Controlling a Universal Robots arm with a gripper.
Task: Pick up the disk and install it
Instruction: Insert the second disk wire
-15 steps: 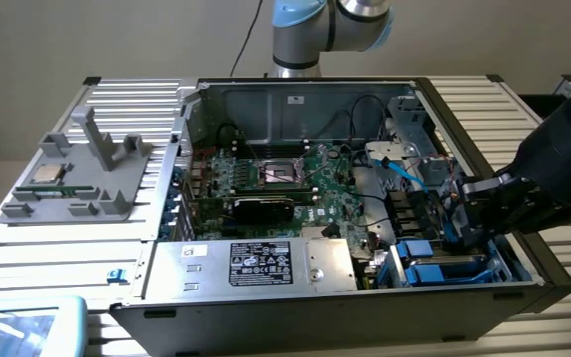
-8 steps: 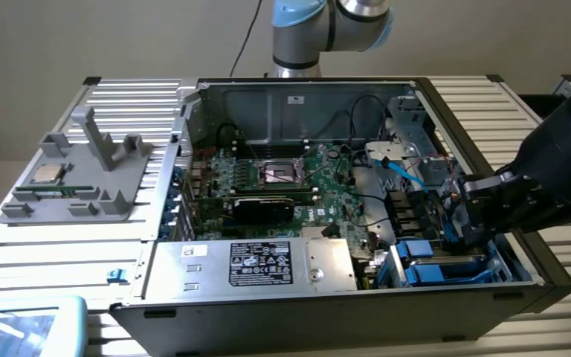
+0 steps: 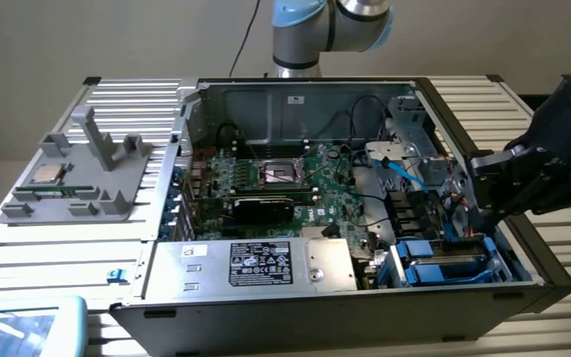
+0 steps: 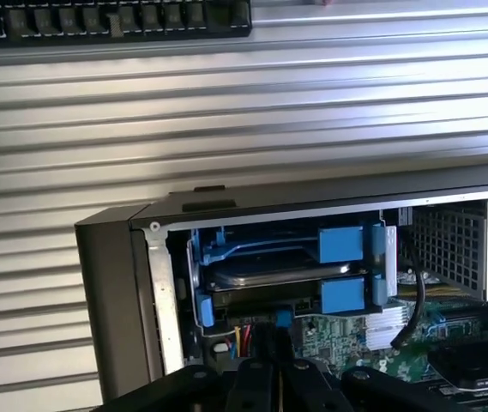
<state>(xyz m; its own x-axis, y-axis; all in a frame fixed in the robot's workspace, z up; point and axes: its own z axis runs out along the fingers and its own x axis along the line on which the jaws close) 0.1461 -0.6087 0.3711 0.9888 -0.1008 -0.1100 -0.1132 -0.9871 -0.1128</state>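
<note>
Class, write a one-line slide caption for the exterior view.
Robot gripper, shut, lowered beside the blue-framed disk seated in the drive bay of an open computer case.

Case (image 3: 523,279) is lying open-side up; access is running from above. Gripper (image 3: 476,216), fingers shut, is hanging over the drive-bay corner at the exterior view's right. Bay is being occupied by the disk (image 4: 278,273) in its blue frame, seated between blue carrier tabs (image 4: 340,244), so little room is remaining there. Loose cables (image 3: 404,175) are crossing just beside the bay. Power supply box (image 3: 256,264) is blocking the near wall. Motherboard (image 3: 276,178) middle is lying lower and more open.
</note>
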